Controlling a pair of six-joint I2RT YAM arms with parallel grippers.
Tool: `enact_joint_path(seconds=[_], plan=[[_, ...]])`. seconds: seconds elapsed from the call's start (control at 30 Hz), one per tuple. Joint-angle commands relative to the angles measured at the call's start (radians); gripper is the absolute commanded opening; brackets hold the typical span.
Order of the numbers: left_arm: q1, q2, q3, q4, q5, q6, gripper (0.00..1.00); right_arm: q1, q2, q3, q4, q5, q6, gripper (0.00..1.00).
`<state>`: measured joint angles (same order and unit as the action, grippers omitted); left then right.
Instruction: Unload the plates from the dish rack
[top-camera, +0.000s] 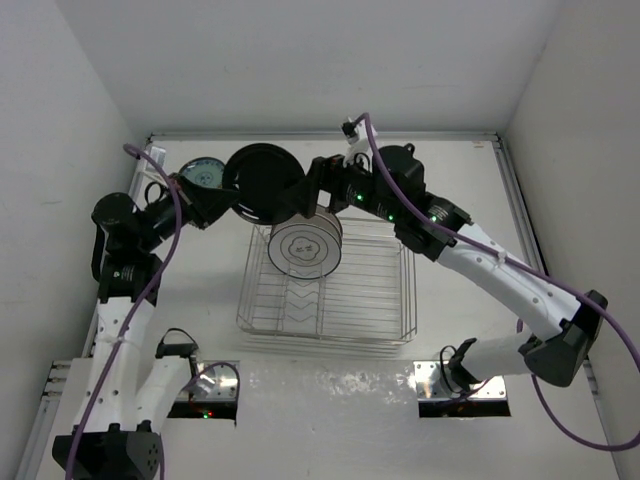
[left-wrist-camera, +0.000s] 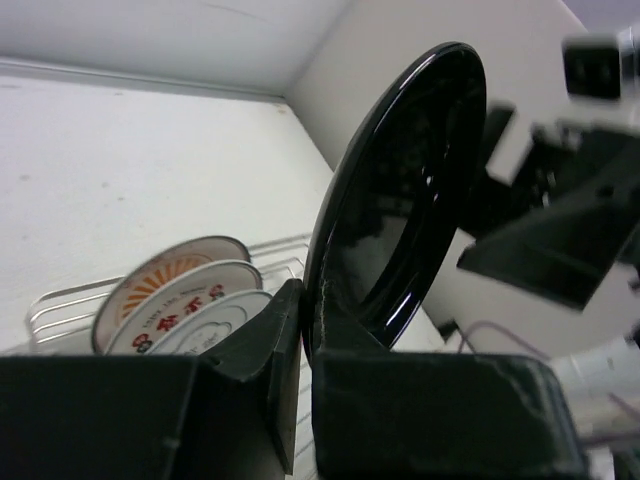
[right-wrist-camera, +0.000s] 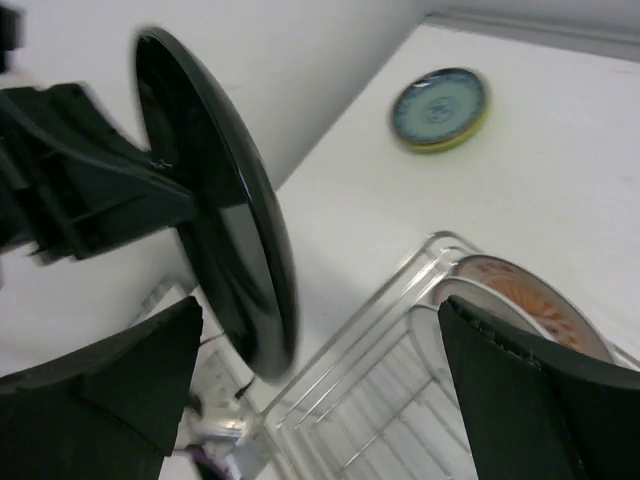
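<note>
My left gripper (top-camera: 236, 200) is shut on the rim of a black plate (top-camera: 262, 182) and holds it upright in the air beyond the rack's far left corner. The left wrist view shows the pads (left-wrist-camera: 285, 340) pinching that black plate (left-wrist-camera: 400, 200). My right gripper (top-camera: 306, 194) is open just right of the plate, not touching it; the right wrist view shows the plate (right-wrist-camera: 215, 200) at the left, its rim between the spread jaws. The dish rack (top-camera: 385, 300) holds three upright plates at its far end, the front one white with grey rings (top-camera: 305, 246). A teal-patterned plate (top-camera: 203, 172) lies on the table.
The white walls stand close behind and to both sides. In the right wrist view the teal-patterned plate (right-wrist-camera: 438, 108) lies flat beyond the rack (right-wrist-camera: 370, 400), and a red-orange patterned plate (right-wrist-camera: 525, 295) stands in it. The rack's near slots are empty wire.
</note>
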<state>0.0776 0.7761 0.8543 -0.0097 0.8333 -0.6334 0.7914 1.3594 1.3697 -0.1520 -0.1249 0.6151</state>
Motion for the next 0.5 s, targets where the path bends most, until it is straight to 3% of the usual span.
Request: enact_joint_path(seconds=[0.0, 0.1, 0.2, 0.37, 0.47], plan=[[-0.004, 0.024, 0.066, -0.096, -0.228, -0.055, 0.00, -0.008, -0.087, -0.078, 0.016, 0.246, 0.022, 0.99], [0.004, 0.148, 0.120, -0.206, -0.480, -0.101, 0.00, -0.011, -0.190, -0.188, 0.031, 0.385, -0.003, 0.99], [0.030, 0.280, 0.159, -0.222, -0.610, -0.143, 0.00, -0.011, -0.264, -0.242, 0.005, 0.439, -0.043, 0.99], [0.152, 0.544, 0.288, -0.210, -0.672, -0.218, 0.00, -0.011, -0.356, -0.303, -0.067, 0.482, -0.110, 0.99], [0.186, 0.742, 0.446, -0.272, -0.723, -0.215, 0.00, -0.012, -0.414, -0.343, -0.090, 0.495, -0.135, 0.99]])
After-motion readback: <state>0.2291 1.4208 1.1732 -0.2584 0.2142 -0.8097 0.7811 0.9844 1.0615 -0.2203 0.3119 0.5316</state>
